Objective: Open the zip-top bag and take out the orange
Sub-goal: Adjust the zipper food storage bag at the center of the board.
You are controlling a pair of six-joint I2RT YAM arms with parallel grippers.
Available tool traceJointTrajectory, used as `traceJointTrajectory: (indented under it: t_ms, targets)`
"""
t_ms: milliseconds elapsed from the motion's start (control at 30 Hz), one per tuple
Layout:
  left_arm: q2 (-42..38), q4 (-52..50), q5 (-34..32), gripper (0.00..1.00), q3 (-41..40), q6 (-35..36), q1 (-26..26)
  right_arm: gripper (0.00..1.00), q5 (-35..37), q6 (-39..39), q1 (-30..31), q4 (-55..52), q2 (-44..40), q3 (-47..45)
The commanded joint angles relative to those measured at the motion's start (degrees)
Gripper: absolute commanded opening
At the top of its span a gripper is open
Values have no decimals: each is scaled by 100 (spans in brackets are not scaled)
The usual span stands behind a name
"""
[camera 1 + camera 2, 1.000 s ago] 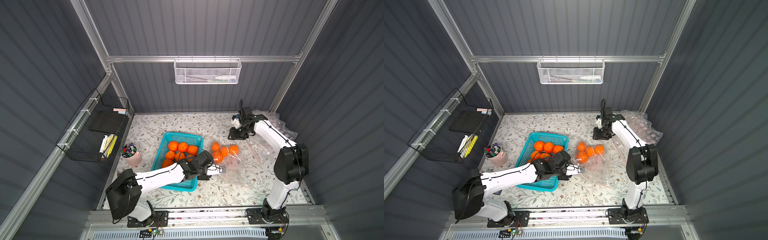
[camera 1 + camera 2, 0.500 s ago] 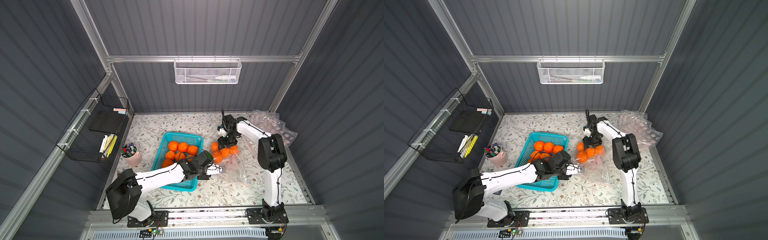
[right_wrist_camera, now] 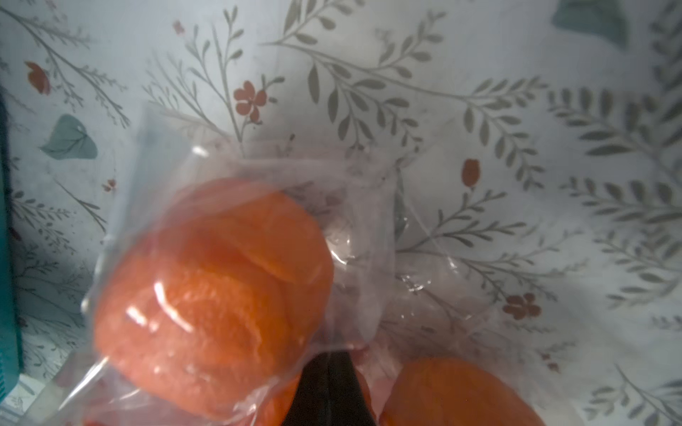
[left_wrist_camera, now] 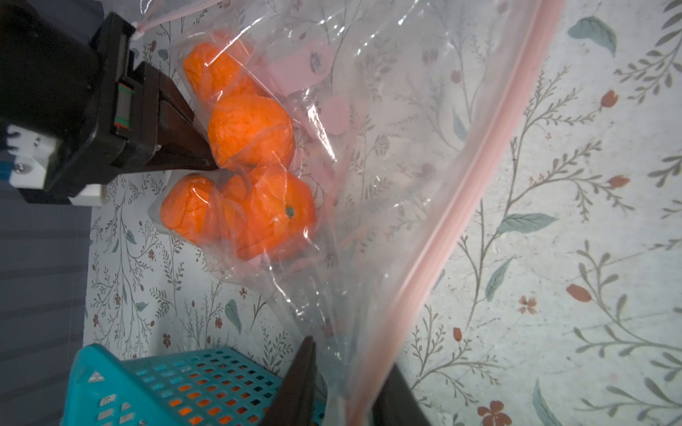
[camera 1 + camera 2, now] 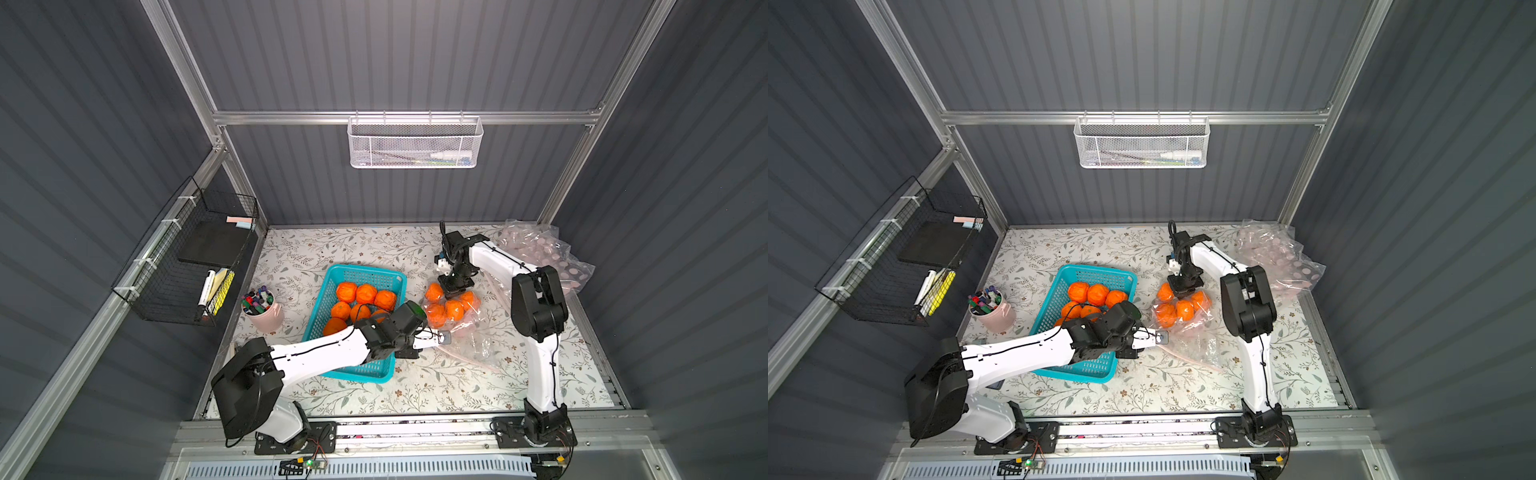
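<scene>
By the basket, the left gripper (image 5: pixel 444 338) stands with its jaws apart astride the pink zip edge, nearest the mouth of the zip-top bag (image 5: pixel 478 337), whose oranges (image 5: pixel 453 309) bunch at the far end, where the right gripper (image 5: pixel 455 291) is closed, apparently pinching the film.

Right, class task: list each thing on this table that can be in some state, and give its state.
zip-top bag: lying flat, seal unclear.
oranges in the bag: not yet out.
right gripper: shut, pinching bag film.
left gripper: jaws apart around the bag's zip edge.
teal basket: upright, holding loose oranges.
pink cup: upright, full of markers.
</scene>
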Motion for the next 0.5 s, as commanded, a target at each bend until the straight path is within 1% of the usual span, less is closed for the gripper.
traceJointTrajectory:
  t_ms: [0,133,267,333,433,467]
  targets:
    - [19,100,-62,42,-66,-74,15,0,230,258,-146,269,-876,-270]
    - [142,191,-20,51,1,-61,15,0,592,616,-285,624,-1825,-897]
    - [296,200,11,57,107,-79,13,0,804,753,-318,923,-2436,-1484]
    - [306,222,13,58,111,-96,15,0,715,791,-316,1083,-2687,-1714]
    - [301,261,47,59,109,-129,15,0,547,781,-317,1953,-3055,-2406]
    - [298,271,58,59,111,-146,16,0,339,701,-309,1961,-3087,-2451]
